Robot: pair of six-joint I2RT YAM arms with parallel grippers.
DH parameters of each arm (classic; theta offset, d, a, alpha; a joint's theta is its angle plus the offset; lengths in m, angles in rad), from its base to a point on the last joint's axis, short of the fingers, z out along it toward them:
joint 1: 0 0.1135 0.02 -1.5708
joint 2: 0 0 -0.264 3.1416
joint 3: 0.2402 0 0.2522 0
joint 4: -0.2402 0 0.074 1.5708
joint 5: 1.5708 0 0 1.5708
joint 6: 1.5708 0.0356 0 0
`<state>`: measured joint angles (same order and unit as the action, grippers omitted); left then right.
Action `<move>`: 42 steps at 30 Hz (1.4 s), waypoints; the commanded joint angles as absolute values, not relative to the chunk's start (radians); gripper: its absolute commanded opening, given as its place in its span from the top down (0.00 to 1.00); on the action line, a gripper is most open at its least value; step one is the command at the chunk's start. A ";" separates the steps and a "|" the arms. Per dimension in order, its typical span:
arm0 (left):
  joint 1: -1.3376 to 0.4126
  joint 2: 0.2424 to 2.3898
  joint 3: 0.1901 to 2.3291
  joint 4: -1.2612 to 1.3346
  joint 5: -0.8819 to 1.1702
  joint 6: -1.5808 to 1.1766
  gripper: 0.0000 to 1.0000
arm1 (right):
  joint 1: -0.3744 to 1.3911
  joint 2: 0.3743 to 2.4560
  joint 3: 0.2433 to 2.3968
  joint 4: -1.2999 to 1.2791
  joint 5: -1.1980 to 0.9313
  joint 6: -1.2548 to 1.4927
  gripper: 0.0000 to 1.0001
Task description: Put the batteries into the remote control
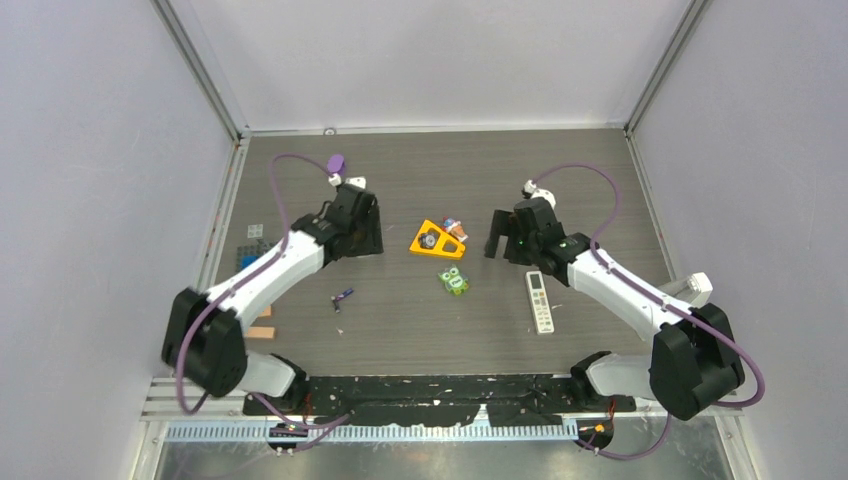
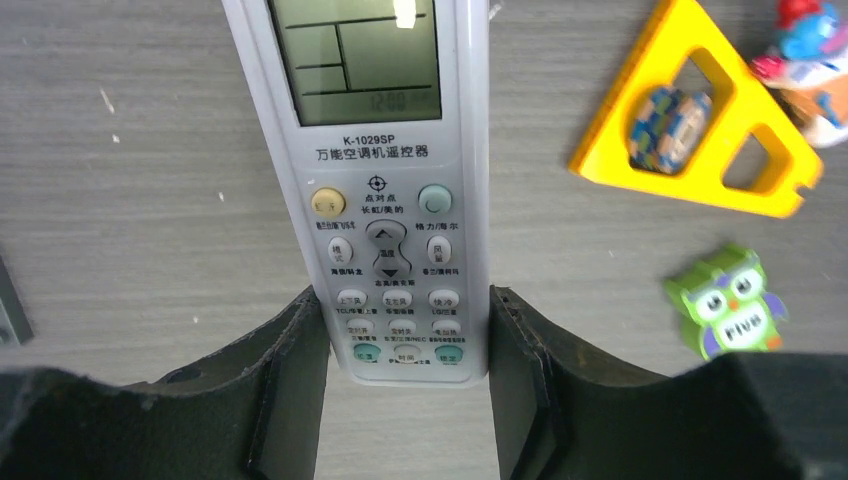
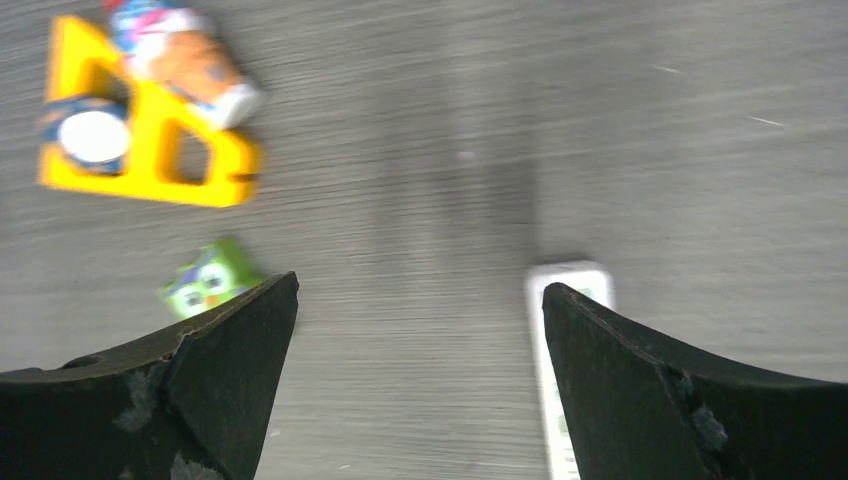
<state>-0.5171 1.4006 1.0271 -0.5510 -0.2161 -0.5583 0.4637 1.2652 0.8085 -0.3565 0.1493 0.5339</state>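
Black pads [image 2: 300,380] of the left jaws fill the bottom of the left wrist view. They stand about half open and, as far as I can see, press on both long sides of a white air-conditioner remote [image 2: 385,200] near its lower end. It is held button side toward that camera, screen at twelve o'clock, so its back is out of sight, and I take the battery bay to be there. A yellow triangle toy [image 2: 690,188] lies at two o'clock of it and a green owl block [image 2: 725,300] at four o'clock.

The right jaws are spread wide with nothing between them, hanging over the counter [image 3: 450,200]. A second white remote [image 1: 540,302] lies at five o'clock of them. The one cell I can pick out for sure is a purple battery [image 1: 343,296], on the counter at six o'clock of the left jaws and well apart from both.

My reading is that the remote is secured and loading has not begun. The next move calls for setting this remote down, then a grip of the right jaws on the second one. The right jaws would have to narrow for it.
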 commanded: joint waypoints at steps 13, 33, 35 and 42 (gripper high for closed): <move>-0.415 1.879 1.367 -0.708 -0.194 -0.452 0.96 | 0.331 1.243 0.715 -0.496 0.284 0.483 0.05; -0.393 1.929 1.354 -0.702 -0.193 -0.435 0.20 | 0.330 1.370 0.663 -0.460 0.199 0.447 0.47; -0.393 1.916 1.351 -0.697 -0.192 -0.439 0.13 | 0.330 1.368 0.664 -0.457 0.192 0.441 0.54; -0.393 1.794 1.322 -0.698 -0.208 -0.455 0.00 | 0.329 1.290 0.658 -0.404 0.038 0.411 0.71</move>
<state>-0.3969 1.9209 1.3392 -0.7090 -0.1833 -0.4412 0.3321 1.3582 0.6636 -0.4629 0.1574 0.4374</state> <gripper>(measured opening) 0.983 0.465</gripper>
